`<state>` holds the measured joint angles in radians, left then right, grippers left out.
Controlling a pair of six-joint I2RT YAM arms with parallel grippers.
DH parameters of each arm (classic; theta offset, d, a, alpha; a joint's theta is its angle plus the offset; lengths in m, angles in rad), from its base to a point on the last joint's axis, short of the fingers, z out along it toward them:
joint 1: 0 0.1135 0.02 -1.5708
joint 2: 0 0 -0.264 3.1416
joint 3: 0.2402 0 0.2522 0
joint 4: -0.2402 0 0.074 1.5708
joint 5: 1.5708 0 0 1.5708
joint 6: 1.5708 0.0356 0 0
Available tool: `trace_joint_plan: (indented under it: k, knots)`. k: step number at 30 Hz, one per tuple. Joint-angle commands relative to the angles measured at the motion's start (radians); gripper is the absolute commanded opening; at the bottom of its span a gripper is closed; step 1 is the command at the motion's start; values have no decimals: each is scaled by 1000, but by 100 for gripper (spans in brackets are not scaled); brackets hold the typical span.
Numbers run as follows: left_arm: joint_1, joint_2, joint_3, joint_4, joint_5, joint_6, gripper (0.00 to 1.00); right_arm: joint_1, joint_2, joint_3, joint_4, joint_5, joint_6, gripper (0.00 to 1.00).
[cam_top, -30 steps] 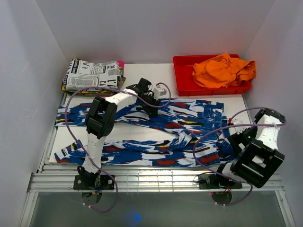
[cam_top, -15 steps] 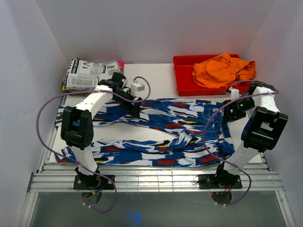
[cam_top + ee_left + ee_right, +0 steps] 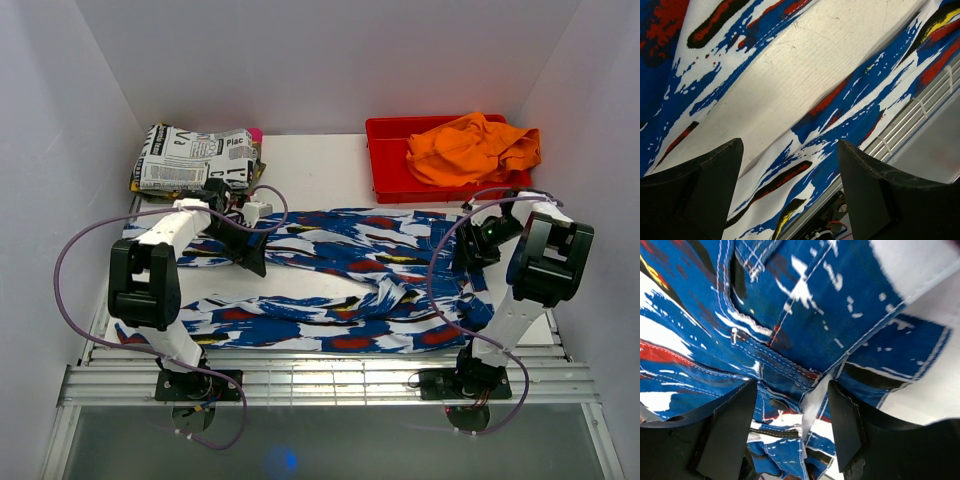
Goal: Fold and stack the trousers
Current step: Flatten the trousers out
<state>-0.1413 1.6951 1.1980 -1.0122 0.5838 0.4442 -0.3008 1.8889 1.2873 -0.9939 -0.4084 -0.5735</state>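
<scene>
Both arms are now at opposite ends of the soft royal-blue cloth trousers with white streaks [image 3: 350,300], which lie flat on the white table board [image 3: 320,168], legs left and waist right. The left gripper [image 3: 790,145] hangs spread and empty over the far leg. The right gripper [image 3: 792,385] stands half spread astride the waistband, not visibly pinching, probably placed to lift that end. Beyond the leg ends lies a folded black-and-white newspaper-print cloth [image 3: 195,158]. Beyond the waist is a red plastic tray [image 3: 385,182] holding crumpled orange cloth [image 3: 470,148].
</scene>
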Motion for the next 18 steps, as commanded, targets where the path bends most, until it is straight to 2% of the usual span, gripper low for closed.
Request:
trace_joint_plan:
  k: [1, 3, 5, 7, 8, 14, 18]
  knots:
    - [14, -55, -6, 49, 13, -4, 86, 2, -10, -32, -20, -15, 15, 64]
    - [22, -46, -3, 63, 13, -12, 86, 2, -13, -54, -20, -30, 14, 61]
    - [32, -38, 0, 69, 21, -15, 87, 2, -19, -52, -25, -41, 9, 36]
    - [43, -38, 2, 72, 17, -16, 87, 2, -36, -33, -32, -52, 3, 22]
    - [57, -34, 2, 72, 17, -10, 86, 2, -56, -19, -51, -53, -3, 10]
    - [147, -31, 17, 26, 39, 16, 83, -64, -165, 200, -126, -46, -28, 8]
    - [230, -60, 5, -11, 33, 66, 83, -113, -189, 267, -97, -29, -54, 8]
